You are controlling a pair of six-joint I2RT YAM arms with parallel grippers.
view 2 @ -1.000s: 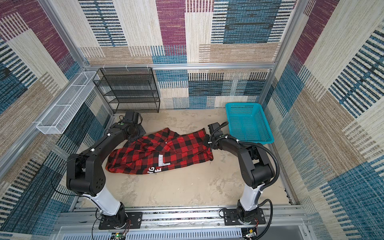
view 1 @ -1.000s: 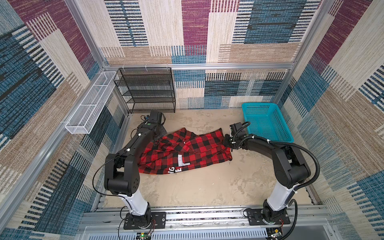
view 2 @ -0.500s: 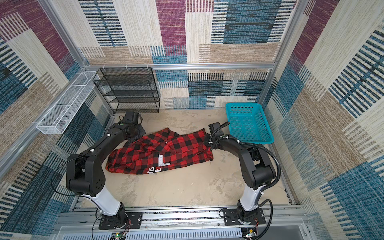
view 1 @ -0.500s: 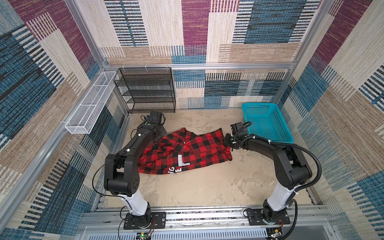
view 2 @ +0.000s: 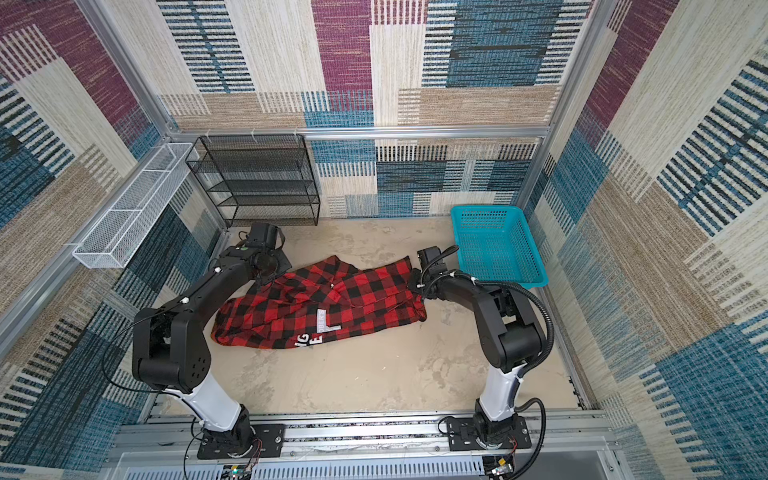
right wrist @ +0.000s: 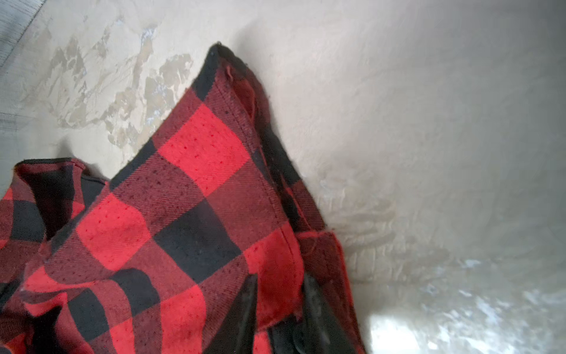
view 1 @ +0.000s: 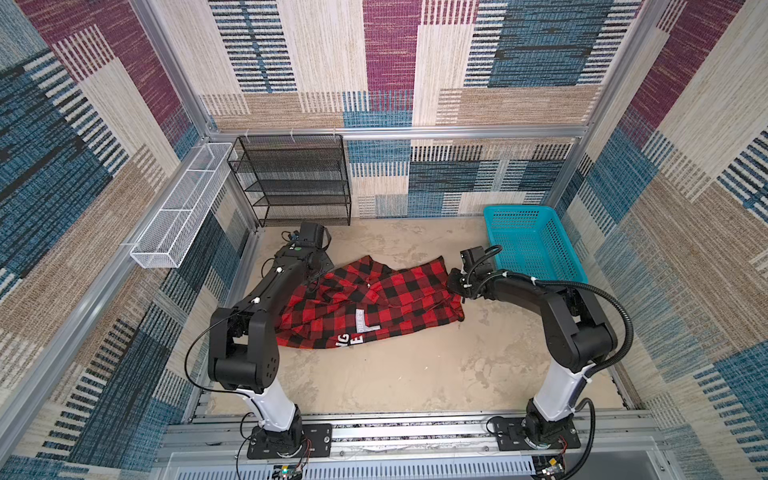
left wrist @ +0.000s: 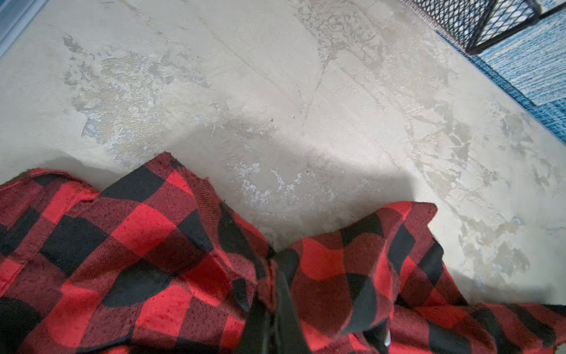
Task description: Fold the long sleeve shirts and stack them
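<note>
Item: flannel shirt (view 1: 374, 307), soft and limp (I'd take hem corners); left claw (left wrist: 271, 294) clamped on it, right claw (right wrist: 280, 285) narrow astride its edge, grip I cannot tell.

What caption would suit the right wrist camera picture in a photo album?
The right gripper straddles a hem of the red-and-black checked shirt, rumpled on the beige tabletop.

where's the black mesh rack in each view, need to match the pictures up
In a top view: black mesh rack stands against the back wall, left of centre.
In a top view: the rack again at the back wall, left of centre.
Left wrist view: only a corner of it, at the picture's edge.
Right wrist view: not in it.
Shared landmark: the plaid shirt, in all four views.
</note>
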